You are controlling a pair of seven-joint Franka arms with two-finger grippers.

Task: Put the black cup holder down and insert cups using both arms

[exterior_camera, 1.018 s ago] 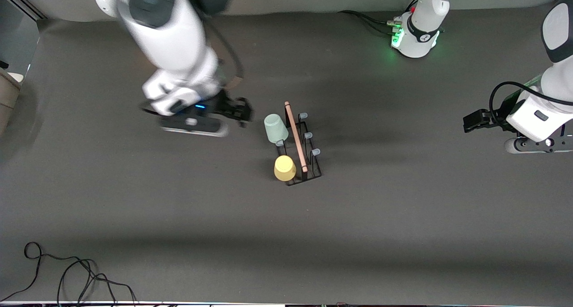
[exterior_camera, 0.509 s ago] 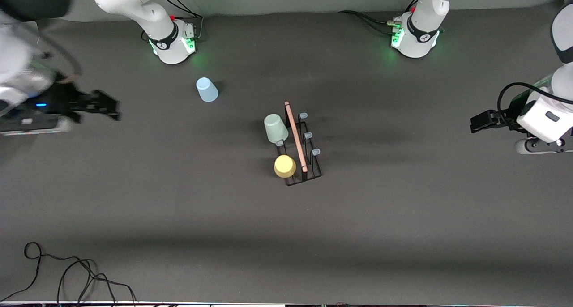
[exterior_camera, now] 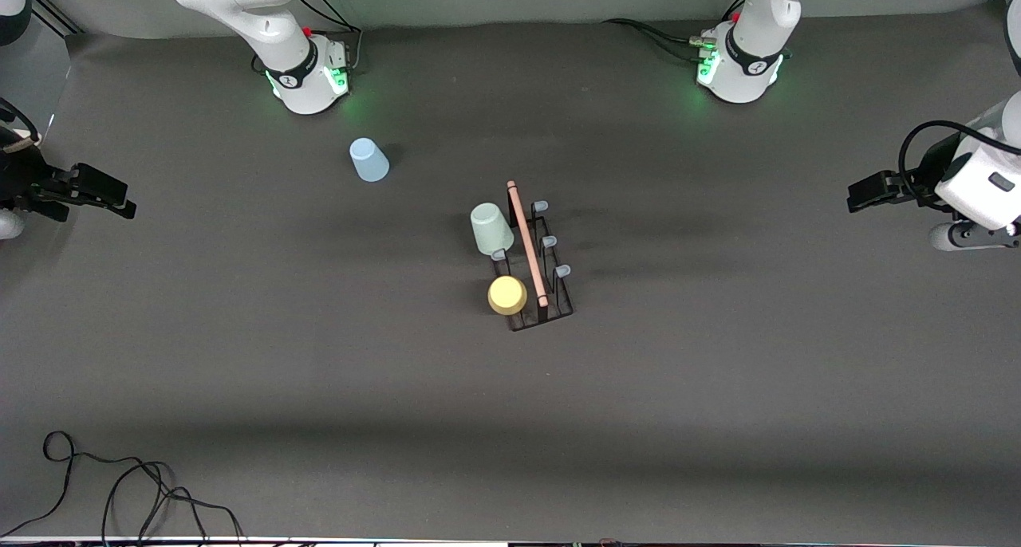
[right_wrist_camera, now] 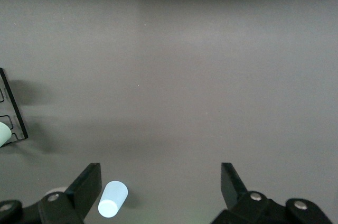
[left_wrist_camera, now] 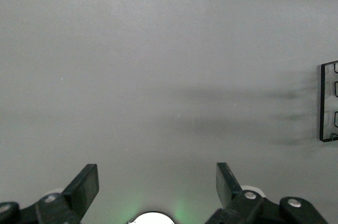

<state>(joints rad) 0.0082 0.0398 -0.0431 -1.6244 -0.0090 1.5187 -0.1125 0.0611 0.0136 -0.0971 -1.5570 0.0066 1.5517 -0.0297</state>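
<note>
Your black cup holder stands mid-table with two cups already on it: the sage green cup and the yellow cup sit upside down over prongs on the side facing the right arm's end, the yellow one nearer the front camera. The pale blue cup is the one left, upside down on the mat well apart from the holder, farther from the front camera, close to the right arm's base.

Both arms wait out at their ends of the table. Your right gripper is spread wide and holds nothing; your left gripper is the same, wide apart and empty.

You are probably at the last pick: bring the right gripper down around the blue cup, then carry it over to a free prong.
</note>
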